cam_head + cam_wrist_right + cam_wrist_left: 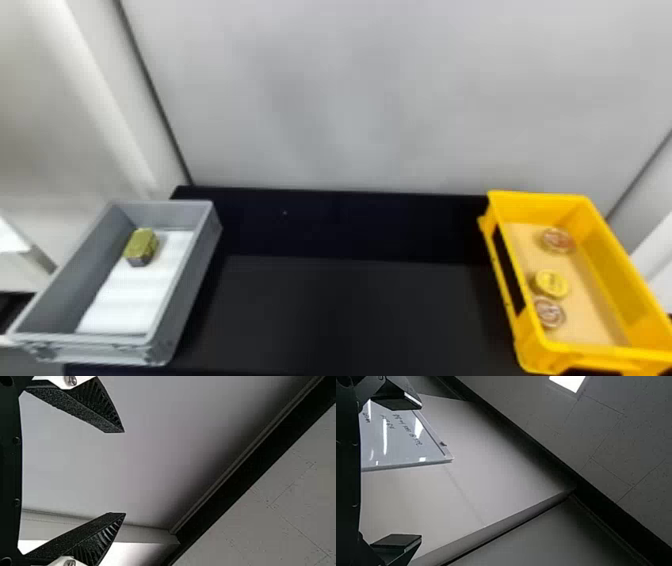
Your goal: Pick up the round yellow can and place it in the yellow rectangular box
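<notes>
Can (551,284) already sitting in box (607,260), no long axis showing; right gripper (125,473) gaping, likely nearer, above; left gripper (420,471) gaping too.

Glossy yellow plastic box (617,272), smooth grey plastic bin (187,280), shiny whiteboard (403,441), matt black tabletop (350,310)

A whiteboard (395,439) hangs on a pale wall (466,487) below ceiling tiles (613,443).

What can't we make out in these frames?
- Head view: print on the round yellow can, too small.
- Head view: yellow rectangular box's near right corner, cut off by right edge.
- Left wrist view: part of whiteboard, behind left gripper.
- Left wrist view: ceiling light, cut off by top edge.
</notes>
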Motion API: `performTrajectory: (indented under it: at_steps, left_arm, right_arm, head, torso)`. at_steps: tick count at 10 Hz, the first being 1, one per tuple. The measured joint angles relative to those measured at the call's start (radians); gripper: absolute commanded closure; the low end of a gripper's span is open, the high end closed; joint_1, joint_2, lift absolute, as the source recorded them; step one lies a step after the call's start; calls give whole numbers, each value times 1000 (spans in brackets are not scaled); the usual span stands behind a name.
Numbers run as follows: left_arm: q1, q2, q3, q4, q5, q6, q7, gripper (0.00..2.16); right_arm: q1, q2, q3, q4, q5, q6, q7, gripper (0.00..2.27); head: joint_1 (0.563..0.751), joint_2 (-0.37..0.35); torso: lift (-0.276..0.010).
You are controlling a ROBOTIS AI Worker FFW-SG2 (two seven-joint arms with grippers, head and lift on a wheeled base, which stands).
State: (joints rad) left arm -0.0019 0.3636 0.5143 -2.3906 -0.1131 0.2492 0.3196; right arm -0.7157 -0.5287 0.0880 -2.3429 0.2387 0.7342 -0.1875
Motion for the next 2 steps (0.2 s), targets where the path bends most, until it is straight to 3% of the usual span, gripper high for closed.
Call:
performTrajectory:
  at_steps: [2]
  left_arm:
    - [4,-2,-1,0,-5,-1,-3,96]
  right_arm:
    - [-1,-1,-1,-1,3,-20,-10,-2]
  head:
    - [694,54]
  torso:
    - [-3]
